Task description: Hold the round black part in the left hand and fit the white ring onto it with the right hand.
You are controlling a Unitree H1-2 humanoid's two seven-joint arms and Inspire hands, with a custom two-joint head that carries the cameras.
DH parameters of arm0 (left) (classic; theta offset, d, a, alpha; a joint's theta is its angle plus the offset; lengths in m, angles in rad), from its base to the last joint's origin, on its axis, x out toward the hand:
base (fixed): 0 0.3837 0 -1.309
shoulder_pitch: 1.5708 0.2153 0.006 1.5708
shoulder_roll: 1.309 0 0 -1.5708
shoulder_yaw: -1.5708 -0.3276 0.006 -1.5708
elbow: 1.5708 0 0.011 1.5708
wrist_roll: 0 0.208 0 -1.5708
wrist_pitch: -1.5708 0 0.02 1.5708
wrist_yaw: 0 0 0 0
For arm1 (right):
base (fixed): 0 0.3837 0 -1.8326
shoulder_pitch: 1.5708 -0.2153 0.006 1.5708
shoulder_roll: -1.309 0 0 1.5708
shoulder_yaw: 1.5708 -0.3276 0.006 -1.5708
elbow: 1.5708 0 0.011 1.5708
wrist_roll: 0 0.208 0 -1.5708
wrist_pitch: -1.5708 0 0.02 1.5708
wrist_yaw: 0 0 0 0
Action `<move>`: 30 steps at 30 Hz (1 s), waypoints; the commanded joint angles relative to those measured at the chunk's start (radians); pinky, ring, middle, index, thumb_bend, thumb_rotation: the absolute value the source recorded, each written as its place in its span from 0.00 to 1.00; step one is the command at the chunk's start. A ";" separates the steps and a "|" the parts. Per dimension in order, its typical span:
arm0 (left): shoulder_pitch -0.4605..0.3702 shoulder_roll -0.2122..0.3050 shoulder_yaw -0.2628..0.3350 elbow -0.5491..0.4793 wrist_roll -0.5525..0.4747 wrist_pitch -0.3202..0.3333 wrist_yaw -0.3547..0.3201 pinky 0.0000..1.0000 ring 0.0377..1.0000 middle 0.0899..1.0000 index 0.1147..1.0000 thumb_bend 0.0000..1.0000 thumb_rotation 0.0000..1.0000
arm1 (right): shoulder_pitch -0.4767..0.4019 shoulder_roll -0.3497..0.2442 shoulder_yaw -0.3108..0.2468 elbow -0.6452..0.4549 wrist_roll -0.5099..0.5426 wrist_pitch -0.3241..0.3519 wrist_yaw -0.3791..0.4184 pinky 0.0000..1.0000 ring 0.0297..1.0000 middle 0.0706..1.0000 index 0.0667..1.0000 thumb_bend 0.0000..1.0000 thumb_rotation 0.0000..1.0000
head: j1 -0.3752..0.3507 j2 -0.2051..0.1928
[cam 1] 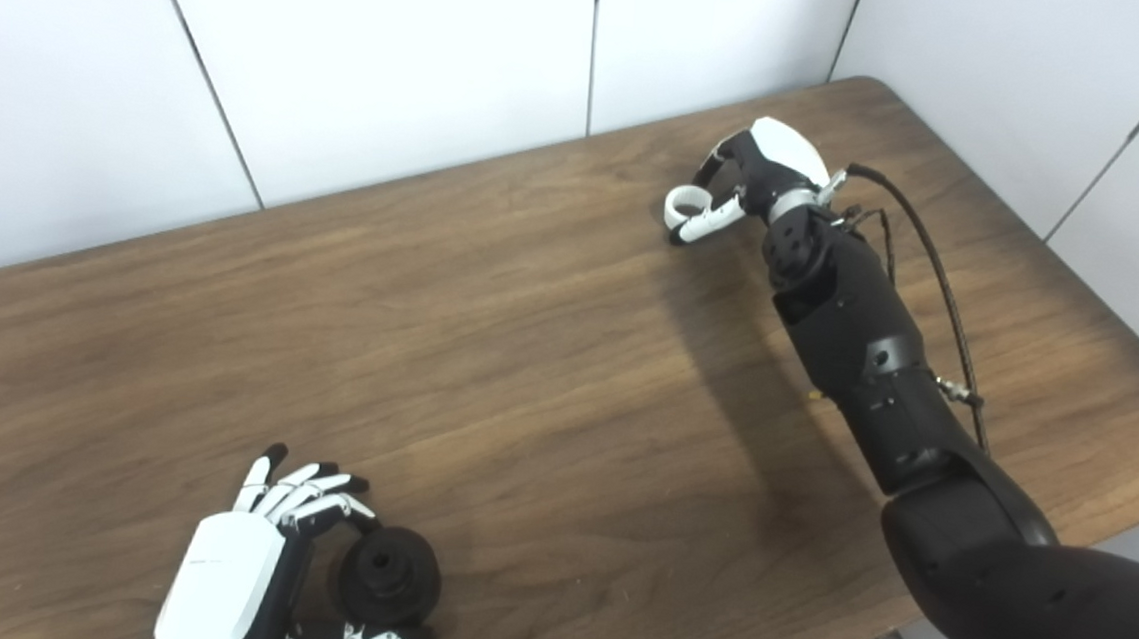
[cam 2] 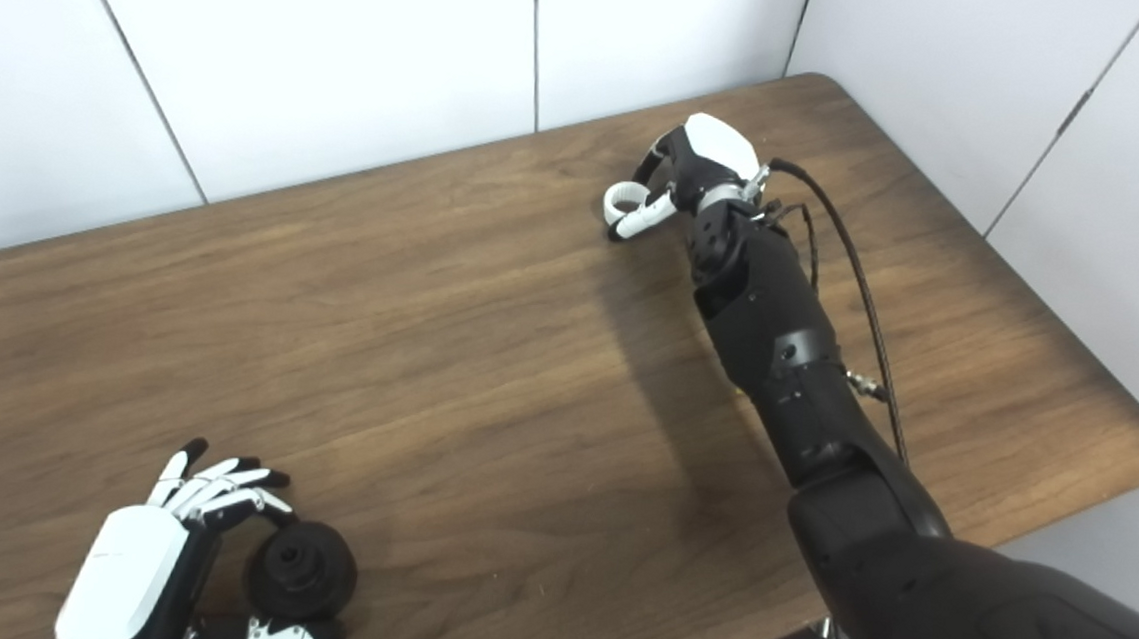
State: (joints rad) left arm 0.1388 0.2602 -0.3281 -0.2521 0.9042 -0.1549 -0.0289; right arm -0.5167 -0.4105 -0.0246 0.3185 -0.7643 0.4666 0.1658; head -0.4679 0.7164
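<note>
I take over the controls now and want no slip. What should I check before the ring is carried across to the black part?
1. Left hand closed around black part: ok.
2. Black part's hub facing up and uncovered: ok.
3. Right hand at white ring, fingers around it: ok.
4. Ring gripped firmly and clear of table: cannot tell.
5. Tabletop bare between the hands: ok.

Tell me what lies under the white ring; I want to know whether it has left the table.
Bare wooden table shows beside the white ring, which the right hand pinches. The fingers hide whether the ring touches the table.
</note>
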 commanded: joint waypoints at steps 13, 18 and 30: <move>0.000 -0.017 -0.006 -0.024 0.028 0.020 -0.014 1.00 0.85 0.74 0.42 0.52 0.05 | 0.026 -0.089 0.056 -0.189 0.066 0.000 0.035 1.00 0.98 0.85 0.45 0.52 0.13 | 0.064 0.006; -0.003 -0.025 -0.016 -0.016 0.040 0.021 -0.002 1.00 0.85 0.74 0.42 0.52 0.05 | 0.052 -0.096 0.084 -0.312 0.095 -0.009 0.074 1.00 0.98 0.85 0.45 0.52 0.13 | 0.103 0.010; 0.000 -0.058 -0.046 -0.026 0.087 0.059 -0.012 1.00 0.86 0.75 0.42 0.52 0.05 | 0.136 -0.036 0.121 -0.611 0.080 0.003 0.231 0.96 0.94 0.82 0.45 0.52 0.13 | 0.227 0.032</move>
State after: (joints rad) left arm 0.1385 0.2024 -0.3647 -0.2560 0.9688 -0.1034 -0.0280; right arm -0.3599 -0.4441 0.1010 -0.2386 -0.6780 0.4705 0.3763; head -0.2409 0.7470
